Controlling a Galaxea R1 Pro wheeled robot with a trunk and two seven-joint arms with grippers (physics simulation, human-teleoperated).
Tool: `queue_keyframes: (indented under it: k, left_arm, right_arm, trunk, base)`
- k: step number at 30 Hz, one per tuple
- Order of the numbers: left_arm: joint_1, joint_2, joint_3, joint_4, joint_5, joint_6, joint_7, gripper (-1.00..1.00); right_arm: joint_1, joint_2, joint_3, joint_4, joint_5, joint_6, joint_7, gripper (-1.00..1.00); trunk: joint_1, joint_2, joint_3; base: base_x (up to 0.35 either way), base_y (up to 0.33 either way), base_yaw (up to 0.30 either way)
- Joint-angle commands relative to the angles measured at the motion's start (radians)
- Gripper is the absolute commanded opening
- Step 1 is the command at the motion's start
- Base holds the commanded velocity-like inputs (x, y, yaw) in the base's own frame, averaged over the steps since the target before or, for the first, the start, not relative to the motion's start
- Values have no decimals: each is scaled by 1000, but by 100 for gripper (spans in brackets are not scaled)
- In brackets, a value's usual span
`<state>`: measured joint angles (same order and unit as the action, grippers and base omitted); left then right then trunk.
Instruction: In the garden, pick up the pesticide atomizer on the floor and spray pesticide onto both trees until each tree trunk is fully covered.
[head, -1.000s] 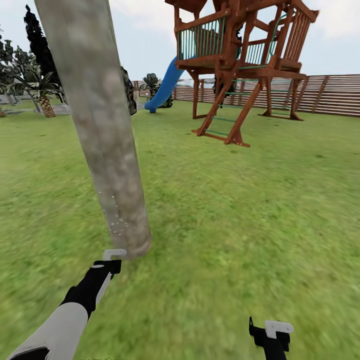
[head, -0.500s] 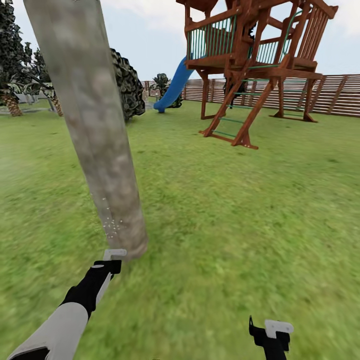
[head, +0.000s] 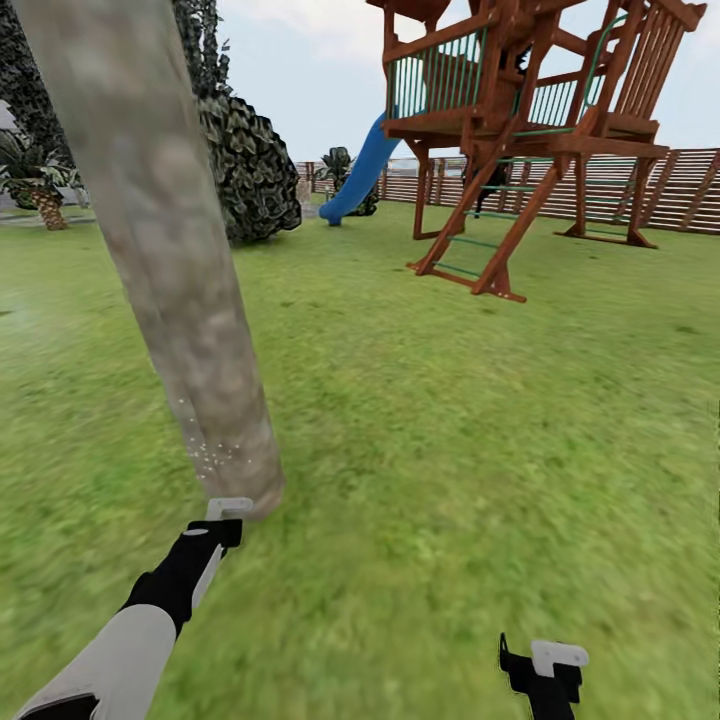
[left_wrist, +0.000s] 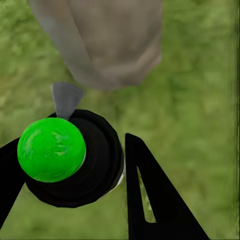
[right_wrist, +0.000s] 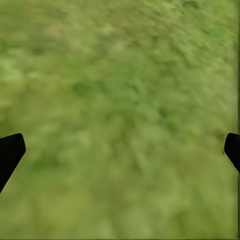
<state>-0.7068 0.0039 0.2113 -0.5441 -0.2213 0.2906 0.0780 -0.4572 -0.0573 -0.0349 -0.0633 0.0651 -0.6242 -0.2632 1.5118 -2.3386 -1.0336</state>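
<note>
Since the earlier frames the head camera has swung left, sliding one tree trunk (head: 165, 260) leftward; pesticide (head: 212, 455) specks dot its base; left pincer (left_wrist: 75, 165) grips one green-capped atomizer (left_wrist: 52, 149) just near it; right pincer (right_wrist: 120, 150) gapes over grass (head: 480, 450).

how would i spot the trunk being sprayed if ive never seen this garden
Start at the wooden play tower with the blue slide; the tree trunk stands nearer, close ahead of the left tool. It is thick, pale grey-brown, with whitish pesticide specks low down.
</note>
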Motion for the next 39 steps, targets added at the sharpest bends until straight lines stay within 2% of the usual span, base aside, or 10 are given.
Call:
queue_keyframes:
  k: [1, 18, 20, 22, 29, 31, 33, 35, 37, 39]
  left_arm:
    - [0, -1, 3, -2, -9, 5, -1, -100]
    - [0, 6, 5, -7, -12, 5, 0, -100]
    - [0, 9, 31, -7, -12, 4, 0, -100]
    - [0, 6, 48, -8, -12, 3, -1, -100]
    - [-2, -2, 48, -14, -9, 2, -1, -100]
    - [-12, -28, 43, -18, -10, 6, -1, -100]
    - [-57, -70, 39, -21, -11, 14, -4, -100]
    - [-161, -78, 40, -20, -10, 21, -9, -100]
    - [-186, -63, 42, -23, -10, 45, -11, -100]
    - [-193, -21, 42, -29, -11, 74, -13, -100]
  right_arm:
    - [-1, 0, -3, 1, 7, -2, -4, 100]
    - [-1, 1, -3, 1, 7, -2, -5, 100]
    - [0, 1, -3, 0, 7, -2, -5, 100]
    - [0, 1, -3, 1, 7, -2, -5, 100]
    - [0, 1, -3, 1, 7, -2, -5, 100]
    - [-1, 1, -3, 1, 7, -2, -5, 100]
    - [-1, 1, -3, 1, 7, -2, -5, 100]
    - [-1, 0, -3, 2, 7, -2, -4, 100]
    - [-1, -1, -3, 1, 7, -2, -4, 100]
    - [0, -1, -3, 1, 7, -2, -5, 100]
  trunk:
    - [0, 0, -1]
    - [0, 0, -1]
    - [0, 0, -1]
    - [0, 0, -1]
    - [0, 0, -1]
    - [0, 0, -1]
    - [0, 0, -1]
    - [0, 0, -1]
    - [0, 0, -1]
    - [0, 0, -1]
  base:
    - [122, -272, 32]
    - [8, -274, 184]
    - [0, -274, 98]
    - [0, -274, 245]
    - [0, -142, 274]
    - [0, -5, 239]
    - [0, -1, 55]
    - [0, 0, 7]
    - [0, 0, 1]
    - [0, 0, 0]
